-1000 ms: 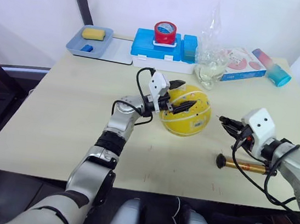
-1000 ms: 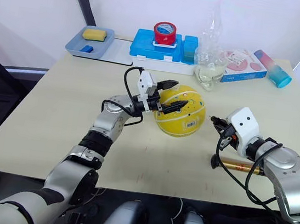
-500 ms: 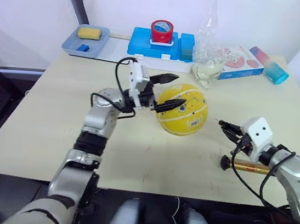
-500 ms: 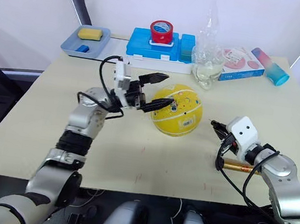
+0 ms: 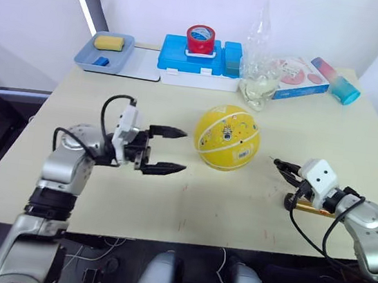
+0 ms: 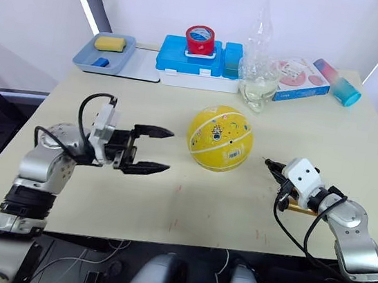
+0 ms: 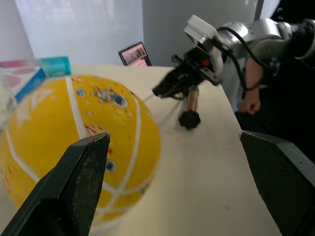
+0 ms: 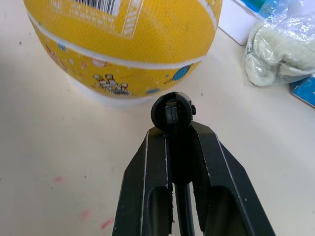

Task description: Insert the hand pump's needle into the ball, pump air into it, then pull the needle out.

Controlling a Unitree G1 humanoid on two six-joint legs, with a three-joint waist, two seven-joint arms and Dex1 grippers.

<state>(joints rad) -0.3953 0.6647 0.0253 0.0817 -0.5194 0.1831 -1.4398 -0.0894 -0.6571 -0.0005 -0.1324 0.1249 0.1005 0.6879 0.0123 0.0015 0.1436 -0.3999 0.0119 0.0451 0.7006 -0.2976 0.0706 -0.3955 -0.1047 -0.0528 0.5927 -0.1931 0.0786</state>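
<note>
The yellow ball (image 5: 228,137) sits round and free near the middle of the pale worktop (image 5: 344,127), with neither end effector touching it. To its left, the left end effector (image 5: 165,150) hangs over the worktop with its two black fingers spread wide, holding nothing, their tips pointing toward the ball but clearly apart from it. On the right side, the right end effector (image 8: 172,129) is clamped narrowly around the small black fitting of the needle (image 8: 171,111), which points toward the ball's lower side with a gap of bare worktop between them. The hand pump (image 7: 191,102), a gold-bronze tube with a black end cap, lies on the worktop just beside the right end effector, largely hidden behind it in the head views. Along the back edge stand a grey-blue tray (image 5: 127,57) holding a yellow sponge (image 5: 113,43), a blue box (image 5: 202,54) topped by a red tape roll (image 5: 200,39), a clear plastic bag (image 5: 258,84), and a teal and pink tube (image 5: 333,79).
</note>
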